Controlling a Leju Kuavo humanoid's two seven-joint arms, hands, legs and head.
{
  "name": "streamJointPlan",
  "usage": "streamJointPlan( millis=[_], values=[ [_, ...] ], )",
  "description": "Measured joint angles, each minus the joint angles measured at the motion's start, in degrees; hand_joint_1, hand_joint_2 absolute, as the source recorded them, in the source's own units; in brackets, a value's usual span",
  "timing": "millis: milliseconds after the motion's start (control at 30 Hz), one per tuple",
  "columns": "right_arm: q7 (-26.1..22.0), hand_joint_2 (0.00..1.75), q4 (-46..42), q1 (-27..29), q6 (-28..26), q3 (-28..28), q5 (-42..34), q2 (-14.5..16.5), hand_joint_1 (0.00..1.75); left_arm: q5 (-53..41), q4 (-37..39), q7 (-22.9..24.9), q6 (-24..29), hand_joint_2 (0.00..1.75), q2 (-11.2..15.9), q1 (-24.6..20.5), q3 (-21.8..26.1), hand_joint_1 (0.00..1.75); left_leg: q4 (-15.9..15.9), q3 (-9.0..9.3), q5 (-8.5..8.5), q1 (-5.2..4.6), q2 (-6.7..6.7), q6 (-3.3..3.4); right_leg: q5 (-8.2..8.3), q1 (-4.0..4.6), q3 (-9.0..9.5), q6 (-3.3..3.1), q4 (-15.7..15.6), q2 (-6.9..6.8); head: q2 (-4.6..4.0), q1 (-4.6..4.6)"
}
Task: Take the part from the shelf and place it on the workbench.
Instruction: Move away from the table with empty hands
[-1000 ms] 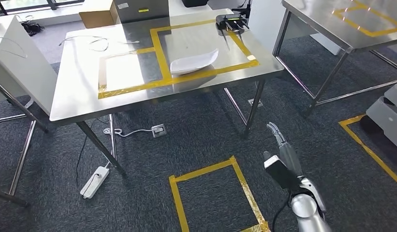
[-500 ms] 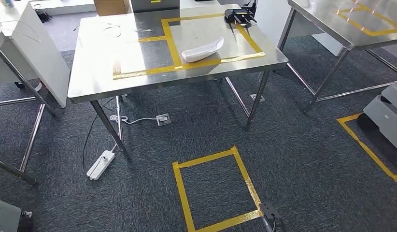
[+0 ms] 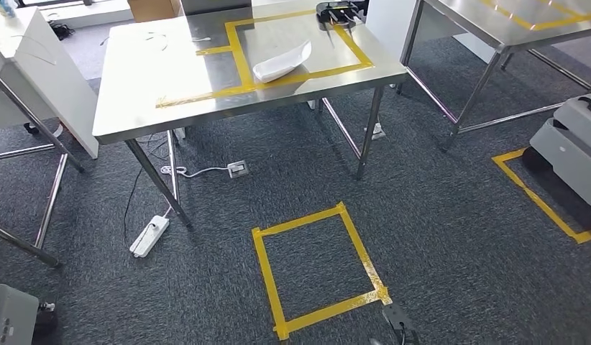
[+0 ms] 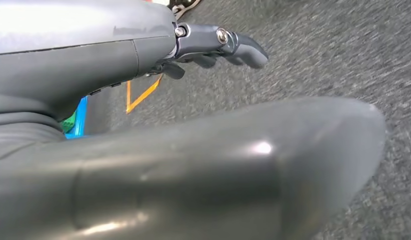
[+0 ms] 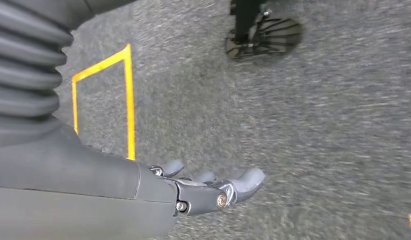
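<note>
The white part [image 3: 282,62] lies on the steel worktop [image 3: 134,86], inside the larger of 2 yellow tape rectangles [image 3: 239,50] marked on its surface, with its near end touching or overlapping the front strip of tape. A black device [image 3: 337,10] sits at the far right corner of the same worktop, well apart from the part. On the grey carpet in front of the worktop is a yellow tape square [image 3: 318,269], and a white power strip [image 3: 149,236] lies by the worktop's left front leg. The left robot hand [image 4: 213,47] hangs over the carpet with its fingers [image 4: 246,50] slightly curled and apart, holding nothing. The right robot hand [image 5: 208,187] also hangs above the carpet, fingers [image 5: 248,180] spread and gently bent, with nothing in its grasp.
</note>
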Motion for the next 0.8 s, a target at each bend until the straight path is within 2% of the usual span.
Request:
streamJointPlan(
  millis=[33,67,100,133,167,200,233,267,300,367,400,433,467,533,567,600,633,667,700,733,767,800],
  values=[
    [0.26,1.75,0.05,0.0,0.07,0.13,0.53,0.09,0.0,-0.02,0.0,-0.04,0.01,0.0,-0.12,-0.21,-0.08,0.0,3.6,-0.55,-2.55,0.04,-0.02,-0.18,0.68,0.05,-0.87,-0.07,0.07,-0.04,0.0,-0.03],
    [0.52,1.75,0.11,0.0,0.11,0.28,0.99,0.18,0.0,-0.02,0.0,-0.11,0.01,0.0,-0.19,-0.44,-0.18,0.0,6.62,-0.73,-3.84,0.05,-0.02,-0.29,1.32,0.1,-1.73,-0.05,0.19,-0.08,0.0,-0.03],
    [0.71,1.75,0.2,-0.01,0.11,0.47,1.29,0.27,0.0,-0.04,-0.01,-0.13,-0.09,0.0,-0.23,-0.71,-0.29,0.0,8.25,-0.23,-3.76,0.05,-0.03,-0.32,1.93,0.15,-2.63,0.01,0.38,-0.14,0.0,-0.03],
    [0.86,1.75,0.3,-0.03,0.08,0.62,1.43,0.35,0.0,-0.14,-0.01,-0.13,-0.35,0.0,-0.26,-0.94,-0.4,0.0,7.96,1.16,-2.6,0.04,-0.03,-0.26,2.5,0.17,-3.49,0.09,0.61,-0.18,0.0,-0.03],
    [1.04,1.75,0.38,-0.03,0.01,0.72,1.47,0.47,0.0,-0.25,-0.02,-0.05,-0.69,0.0,-0.28,-1.14,-0.52,0.0,5.6,3.49,-1.04,0.03,-0.05,-0.1,3.02,0.18,-4.27,0.2,0.85,-0.19,0.0,-0.03],
    [1.34,1.75,0.45,-0.04,-0.1,0.78,1.47,0.61,0.0,-0.36,-0.05,0.12,-1.04,0.0,-0.28,-1.36,-0.66,0.0,1.63,6.45,-0.21,-0.01,-0.09,0.16,3.49,0.17,-4.93,0.35,1.08,-0.2,0.0,-0.03],
    [1.74,1.75,0.5,-0.06,-0.2,0.8,1.5,0.73,0.0,-0.45,-0.1,0.39,-1.28,0.0,-0.28,-1.56,-0.82,0.0,-2.73,9.42,-0.14,-0.13,-0.13,0.42,3.94,0.21,-5.44,0.57,1.25,-0.2,0.0,-0.02],
    [2.22,1.75,0.54,-0.1,-0.28,0.81,1.59,0.85,0.0,-0.46,-0.16,0.69,-1.29,0.0,-0.28,-1.7,-1.02,0.0,-6.09,11.41,-0.42,-0.29,-0.19,0.7,4.44,0.22,-5.73,0.84,1.3,-0.2,0.0,0.01],
    [2.69,1.75,0.57,-0.15,-0.32,0.83,1.71,0.91,0.0,-0.46,-0.22,0.96,-1.13,0.0,-0.29,-1.8,-1.18,0.0,-8.17,12.45,-0.93,-0.47,-0.23,0.96,4.95,0.19,-5.91,1.14,1.26,-0.21,0.0,-0.03],
    [3.4,1.75,0.73,-0.18,-0.24,0.89,1.91,0.96,0.0,-0.46,-0.27,1.32,-0.78,0.0,-0.35,-1.82,-1.35,0.0,-8.87,12.1,-0.44,-0.59,-0.19,1.65,5.98,0.14,-6.1,1.82,0.94,-0.16,0.0,-0.13],
    [3.64,1.75,0.84,-0.13,-0.24,0.92,1.88,0.97,0.0,-0.48,-0.29,1.52,-0.56,0.0,-0.42,-1.82,-1.37,0.0,-9.02,11.77,0.09,-0.47,-0.08,2.1,5.77,0.09,-6.37,2.19,1.08,-0.05,0.0,-0.16],
    [3.84,1.75,0.95,-0.05,-0.29,0.93,1.74,1.0,0.0,-0.55,-0.33,1.77,-0.35,0.0,-0.48,-1.81,-1.38,0.0,-9.17,11.2,0.77,-0.32,0.03,2.62,4.51,0.05,-6.85,2.56,1.99,0.07,0.0,-0.08],
    [4.01,1.75,1.03,0.0,-0.47,0.93,1.53,1.01,0.0,-0.7,-0.38,2.07,-0.08,0.0,-0.56,-1.75,-1.4,0.0,-9.29,10.63,1.49,-0.13,0.14,3.0,2.26,-0.03,-7.61,2.89,4.0,0.19,0.0,-0.01],
    [4.31,1.75,1.1,-0.02,-0.91,0.89,1.06,1.06,0.0,-1.02,-0.46,2.66,0.44,0.0,-0.66,-1.54,-1.43,0.0,-9.14,9.1,2.74,-0.11,0.26,3.32,-3.5,-0.29,-9.54,3.47,11.03,0.3,0.0,0.18],
    [4.44,1.75,1.11,-0.04,-1.08,0.84,0.91,1.06,0.0,-1.11,-0.47,2.88,0.64,0.0,-0.7,-1.42,-1.43,0.0,-8.97,8.33,3.33,-0.11,0.3,3.28,-5.15,-0.38,-10.17,3.69,14.53,0.31,0.0,0.18],
    [4.56,1.75,1.12,-0.04,-1.14,0.8,0.82,1.06,0.0,-1.12,-0.47,3.01,0.79,0.0,-0.75,-1.33,-1.43,0.0,-8.73,7.37,3.9,-0.08,0.34,3.19,-5.42,-0.46,-10.05,3.88,16.64,0.31,0.0,0.18],
    [4.64,1.75,1.13,-0.03,-1.15,0.78,0.78,1.06,0.0,-1.08,-0.46,3.06,0.87,0.0,-0.8,-1.28,-1.43,0.0,-8.41,6.44,4.38,-0.01,0.35,3.03,-4.53,-0.57,-8.92,4.01,16.71,0.31,0.0,0.19],
    [4.66,1.75,1.13,-0.05,-1.13,0.76,0.78,1.05,0.0,-0.93,-0.46,3.02,0.92,0.0,-0.86,-1.26,-1.43,0.0,-7.99,5.55,4.77,0.1,0.35,2.81,-3.03,-0.7,-6.68,4.13,14.5,0.31,0.0,0.19],
    [4.59,1.75,1.14,-0.11,-1.11,0.76,0.76,1.05,0.0,-0.76,-0.47,2.93,0.93,0.0,-0.93,-1.28,-1.42,0.0,-7.48,4.75,5.07,0.21,0.36,2.53,-2.11,-0.84,-3.79,4.25,10.61,0.32,0.0,0.2],
    [4.41,1.75,1.14,-0.19,-1.06,0.75,0.7,1.09,0.0,-0.61,-0.5,2.82,0.93,0.0,-0.97,-1.3,-1.42,0.0,-7.0,4.06,5.33,0.25,0.34,2.2,-1.95,-0.78,-1.09,4.19,6.58,0.41,0.0,0.24],
    [4.12,1.75,1.15,-0.25,-1.02,0.73,0.6,1.14,0.0,-0.49,-0.52,2.74,0.93,0.0,-1.0,-1.31,-1.42,0.0,-6.67,3.59,5.63,0.24,0.34,1.81,-2.1,-0.68,0.74,3.88,3.59,0.52,0.0,0.25],
    [3.75,1.75,1.16,-0.28,-0.98,0.69,0.47,1.19,0.0,-0.48,-0.55,2.72,0.93,0.0,-1.02,-1.33,-1.43,0.0,-6.49,3.27,5.99,0.18,0.32,1.41,-2.6,-0.54,1.52,3.47,1.94,0.65,0.0,0.26]
  ],
)
